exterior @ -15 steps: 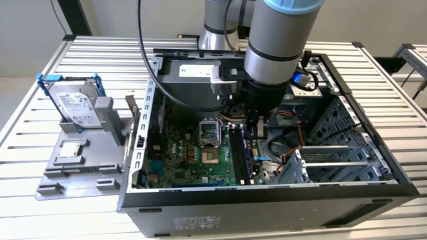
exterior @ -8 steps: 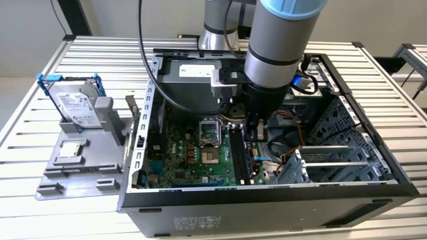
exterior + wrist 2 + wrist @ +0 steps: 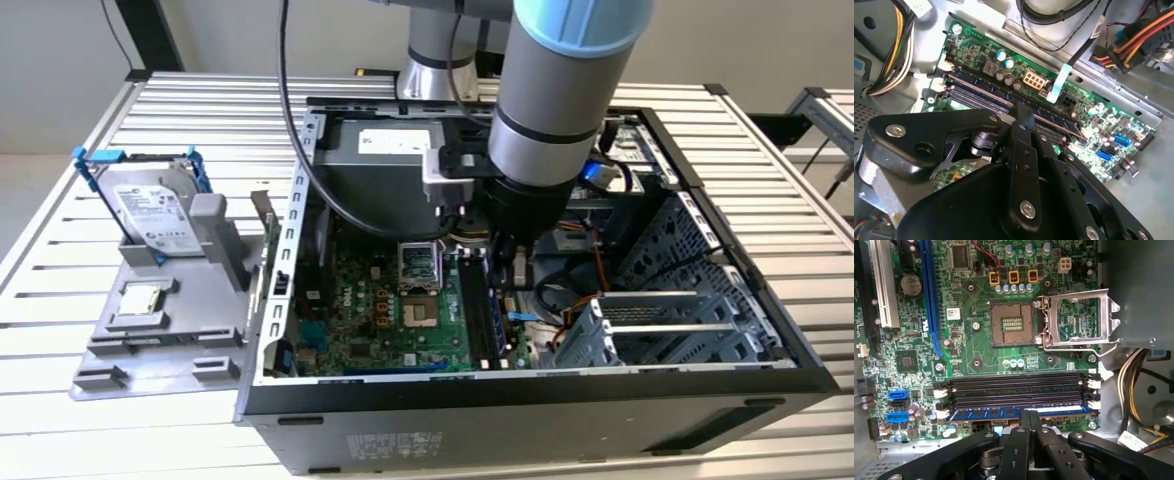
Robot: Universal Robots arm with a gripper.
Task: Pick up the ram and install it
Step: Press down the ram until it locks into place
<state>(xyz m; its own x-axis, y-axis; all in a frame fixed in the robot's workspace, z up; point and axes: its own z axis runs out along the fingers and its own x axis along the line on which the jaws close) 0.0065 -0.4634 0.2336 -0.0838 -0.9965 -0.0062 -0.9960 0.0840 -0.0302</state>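
Black hand (image 3: 1029, 427), nearest the lens, fingers pinched together on top edge of ram (image 3: 1019, 414): pressing stance, directly over slot. Ram: blue-green stick, seated edge-down in outermost slot of motherboard (image 3: 979, 350), long axis parallel to empty black slots (image 3: 1016, 390) alongside. Housing: open computer case (image 3: 534, 400) on slatted counter (image 3: 80, 420).

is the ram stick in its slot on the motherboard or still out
In. In the first wrist view the ram lies along the slot nearest the gripper, between the white end clips. Whether it is fully clicked down, cannot tell.
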